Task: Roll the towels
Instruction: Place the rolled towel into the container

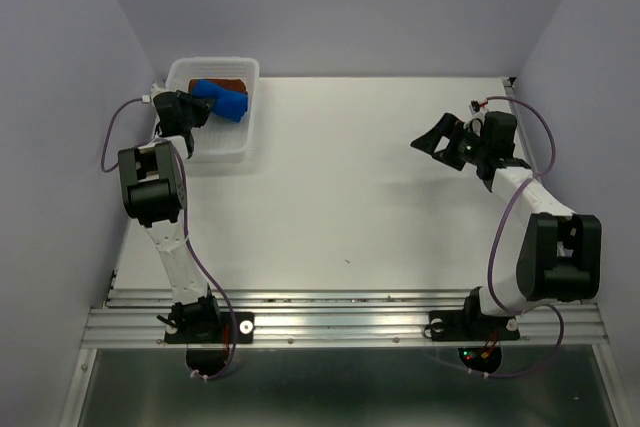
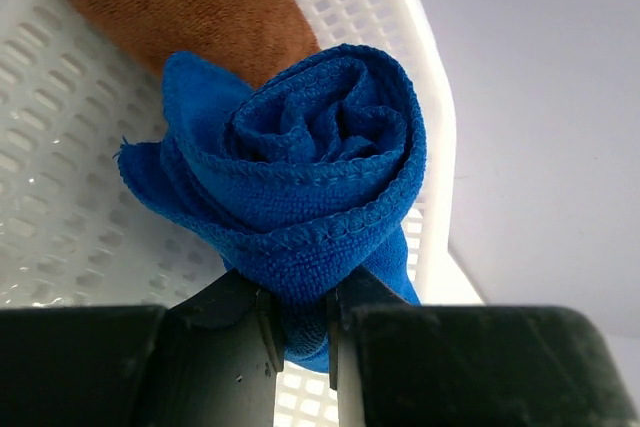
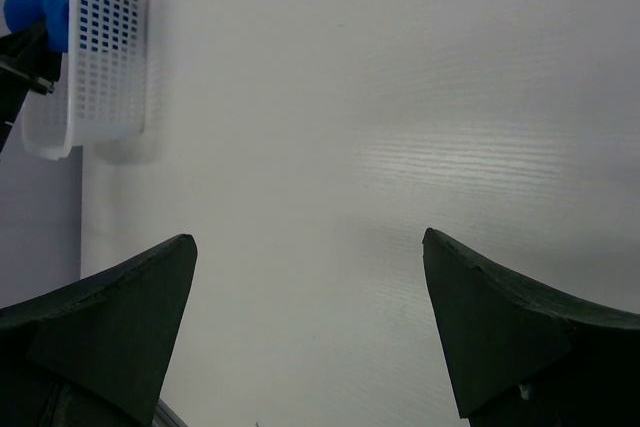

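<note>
Roll of blue towel (image 2: 300,177) sits pinched in my left gripper (image 2: 300,319) above the basket (image 2: 427,77) (brown towel (image 2: 200,7) lies inside). Far off, my right gripper (image 3: 307,239) gapes.

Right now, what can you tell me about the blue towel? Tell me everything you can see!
The blue towel is bright royal blue, soft and fuzzy, with a stitched edge. It is rolled into a spiral, and its swirly end faces the left wrist camera. The left end effector pinches its lower part. It is held in the white holey basket at the far left of the table, with the brown towel behind it.
</note>
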Robot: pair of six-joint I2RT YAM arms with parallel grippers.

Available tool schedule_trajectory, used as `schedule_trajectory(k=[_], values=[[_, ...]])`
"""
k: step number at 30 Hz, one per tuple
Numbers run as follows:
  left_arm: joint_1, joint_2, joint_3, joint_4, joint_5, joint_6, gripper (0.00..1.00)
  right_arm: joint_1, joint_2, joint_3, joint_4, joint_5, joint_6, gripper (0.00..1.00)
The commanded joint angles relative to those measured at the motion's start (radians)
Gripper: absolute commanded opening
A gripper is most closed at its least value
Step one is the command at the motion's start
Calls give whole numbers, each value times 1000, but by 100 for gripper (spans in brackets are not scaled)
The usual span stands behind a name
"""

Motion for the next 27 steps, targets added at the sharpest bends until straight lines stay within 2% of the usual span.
schedule_trajectory(k=[1,15,21,27], values=[[12,-18,-13,58,-34,-19,0,6,7,42,47,12,4,100],[17,-38,-64,-47,-149,-71,0,6,39,53,60,21,14,100],[17,16,51,-245,-204,-96,0,6,50,56,60,27,15,100],[15,63,132,-340,-203,-90,0,6,53,54,61,33,11,100]])
